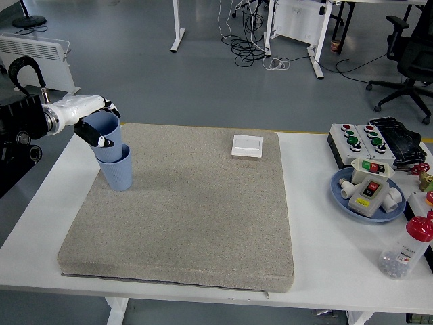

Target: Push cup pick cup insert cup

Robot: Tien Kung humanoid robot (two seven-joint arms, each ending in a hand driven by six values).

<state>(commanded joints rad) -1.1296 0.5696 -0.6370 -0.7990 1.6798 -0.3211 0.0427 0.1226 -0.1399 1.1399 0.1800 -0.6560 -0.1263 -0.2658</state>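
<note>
The left hand (95,122) comes in from the left edge and wraps its fingers (103,140) around the upper blue cup (106,135), pinching its wall just below the rim. That cup leans a little toward the hand and sits with its lower part inside the lower blue cup (118,168), which stands upright on the grey mat (183,210) directly beneath the fingers, near the mat's far left corner. The right hand is not in view.

Judging by how things lie, the pushing and picking are done and the insertion is well under way: the held cup has entered the mouth of the standing one but is not seated, since much of its wall shows above the lower rim and it is tilted. What seems left is to straighten it, press it down until it nests, then let go and draw the hand clear.

Well away from the fingers, a white square box (247,146) rests at the mat's far edge, and a blue dish (342,196) of switch parts sits on the bench (318,223) to the right.
</note>
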